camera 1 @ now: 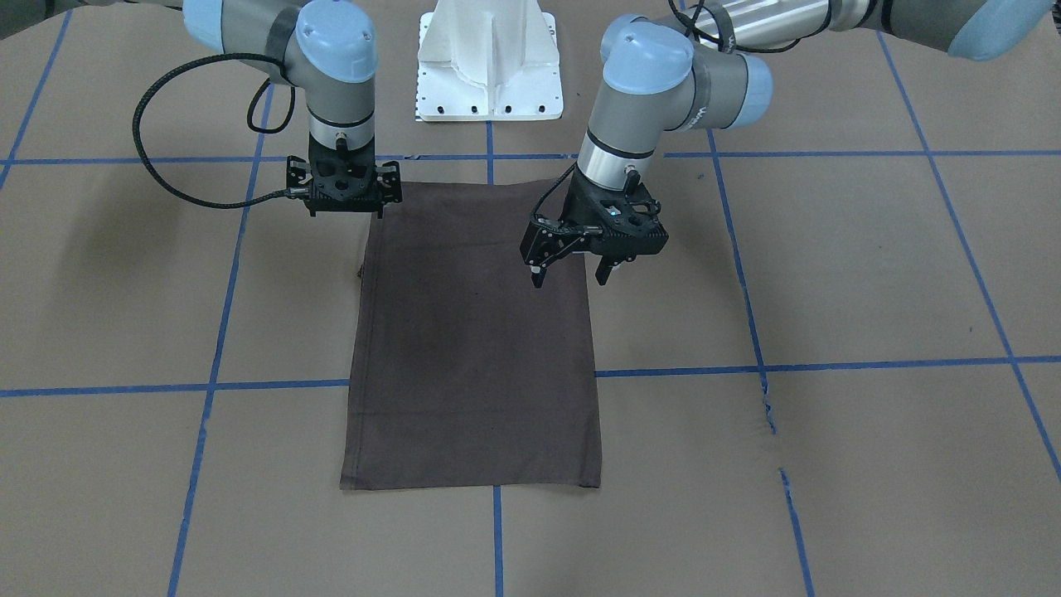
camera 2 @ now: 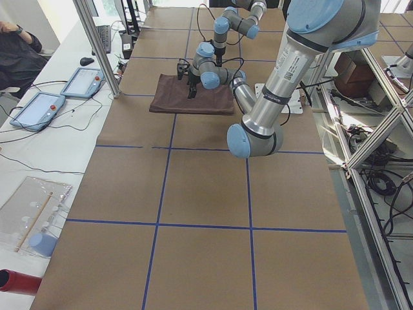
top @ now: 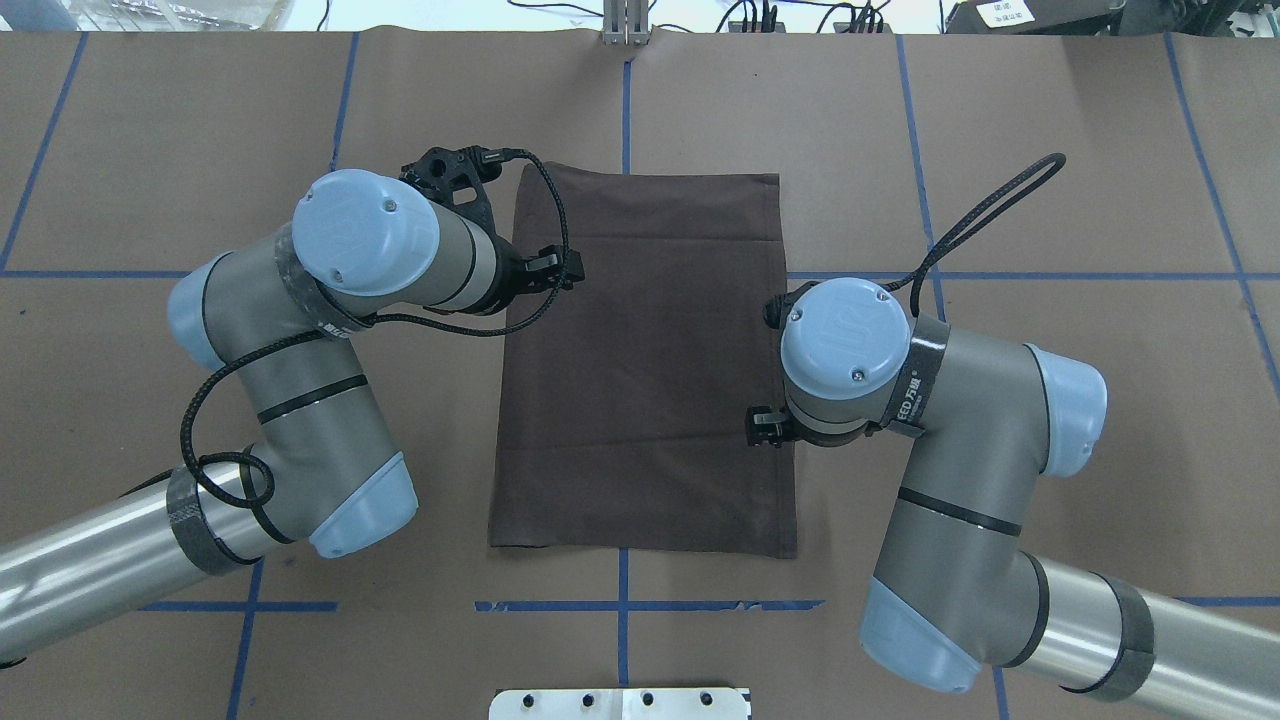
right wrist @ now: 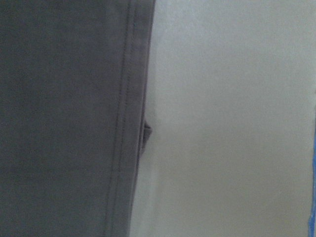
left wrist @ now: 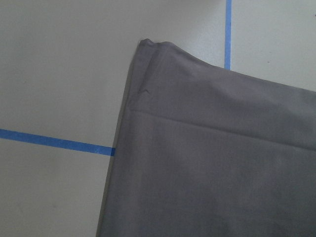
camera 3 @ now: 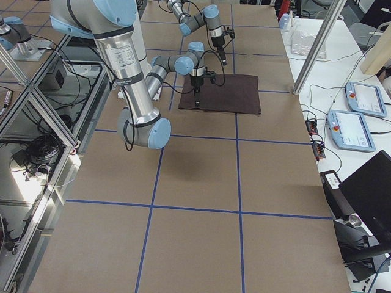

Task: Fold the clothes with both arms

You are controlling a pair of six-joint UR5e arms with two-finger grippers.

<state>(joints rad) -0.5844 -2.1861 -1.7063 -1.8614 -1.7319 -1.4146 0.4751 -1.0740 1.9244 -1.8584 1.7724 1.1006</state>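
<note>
Shirt, seen from across the table, lies flat in the middle as a long dark-brown rectangle. No sleeves show, and its short ends point toward and away from the robot. The left gripper hangs just above one long edge, fingers spread and holding nothing. The right gripper sits over the opposite long edge, near the robot-side corner. Its fingers are mostly hidden under its body, but they are spread open.

From overhead the shirt sits centred between the arms, but each wrist covers its own fingers, so this adds nothing about either grip.

Both side views show the shirt far off with an arm over each long side, too small to judge.

The left wrist camera looks down on a slightly bunched corner, with a layer's edge crossing below it and blue tape alongside. The right wrist camera shows a stitched hem beside bare table, with a small tab of cloth poking out.

The cloth looks thin, light and limp, and it will likely sag and let its stacked layers slide. The safest hold is probably a pinch through every layer at the two corners of one short end, both sides together.
</note>
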